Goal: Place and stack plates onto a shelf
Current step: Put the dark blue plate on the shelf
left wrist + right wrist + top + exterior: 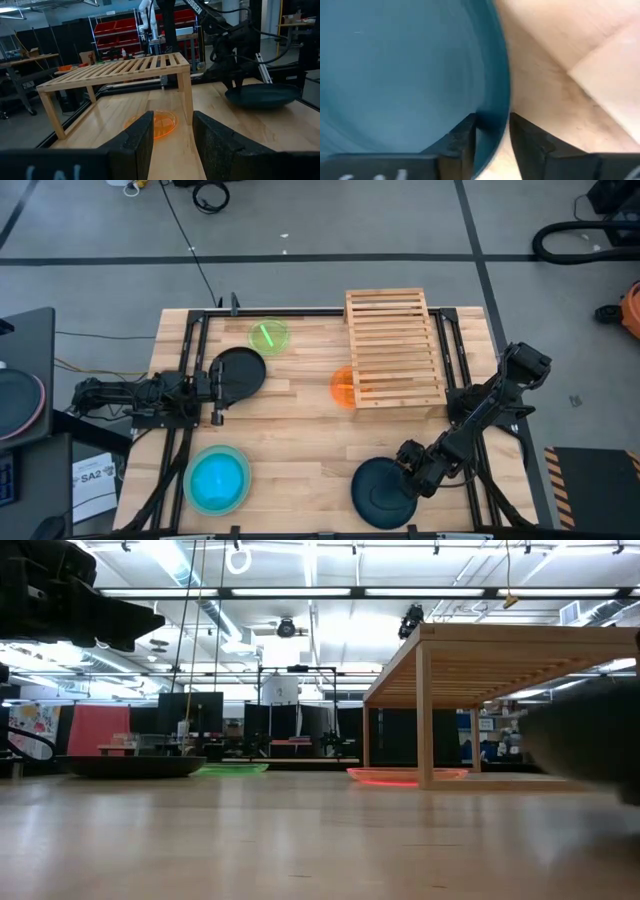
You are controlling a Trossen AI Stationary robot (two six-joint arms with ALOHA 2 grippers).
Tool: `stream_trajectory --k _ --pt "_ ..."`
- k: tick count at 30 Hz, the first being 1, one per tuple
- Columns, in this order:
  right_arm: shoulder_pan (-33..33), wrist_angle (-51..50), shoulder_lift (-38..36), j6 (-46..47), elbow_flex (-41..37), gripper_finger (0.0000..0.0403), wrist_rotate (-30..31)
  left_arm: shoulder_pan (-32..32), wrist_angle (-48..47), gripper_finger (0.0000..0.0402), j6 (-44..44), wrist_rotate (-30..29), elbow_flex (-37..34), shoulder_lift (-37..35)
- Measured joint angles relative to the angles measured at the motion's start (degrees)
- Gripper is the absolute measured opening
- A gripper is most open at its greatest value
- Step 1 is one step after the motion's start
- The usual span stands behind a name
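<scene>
Right gripper (491, 142) is pinching the teal plate (385, 492) rim near the table (300, 440) front; its wrist view and the high view are showing this. Left gripper (172, 142) is idling open, facing the shelf (393, 347).

"SA2" is printed on a white sheet (97, 476) lying off the bench (300, 440), to the front left of the left pincer (216, 388).
</scene>
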Motion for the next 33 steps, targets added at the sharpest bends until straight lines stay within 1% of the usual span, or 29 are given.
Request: stream_trajectory --k 6,8,14,18,21,27,33 --pt "-0.1 1.7 -0.5 -0.6 0.0 0.0029 -0.2 0.0 0.0 0.0141 0.0 0.0 0.0 0.0" --pt "-0.1 2.8 -0.6 -1.6 0.2 0.0015 -0.3 0.0 0.0 0.0141 0.0 0.0 0.0 0.0" --pt "-0.5 6.4 -0.6 -3.0 0.2 0.0026 -1.4 0.0 -0.1 0.0141 0.0 0.0 0.0 0.0" --pt "-1.5 6.6 -0.6 -5.1 2.0 0.0015 -3.5 0.0 -0.1 0.0141 0.0 0.0 0.0 0.0" --pt "-2.6 6.6 -0.6 -8.0 3.7 0.0015 -4.1 0.0 -0.1 0.0141 0.0 0.0 0.0 0.0" --pt "-5.9 6.8 -0.6 -13.6 9.3 0.0017 -7.0 0.0 -0.1 0.0141 0.0 0.0 0.0 0.0" --pt "-10.5 5.8 -0.6 -20.5 16.9 0.0016 -13.5 0.0 -0.1 0.0141 0.0 0.0 0.0 0.0"
